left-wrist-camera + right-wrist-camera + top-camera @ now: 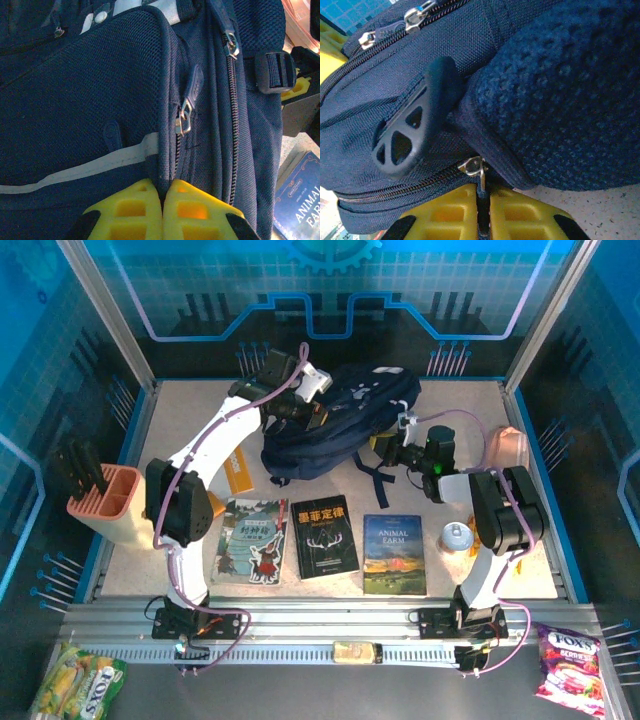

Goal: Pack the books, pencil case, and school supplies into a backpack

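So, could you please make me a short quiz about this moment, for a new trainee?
1. True or false: the three books lie on the table, outside the backpack.
2. What does the right gripper pinch? A) the zipper pull B) a pencil C) a book cover
3. Fill in: the left gripper is shut on the backpack's ____.
Key: 1 true; 2 A; 3 fabric.

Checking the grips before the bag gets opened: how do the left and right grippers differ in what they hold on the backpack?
The left gripper pinches a fabric seam of the backpack; the right gripper pinches a metal zipper pull. In the top view the left one sits over the bag's upper middle, the right one at its right side. Both have yellow jaws closed on the bag.
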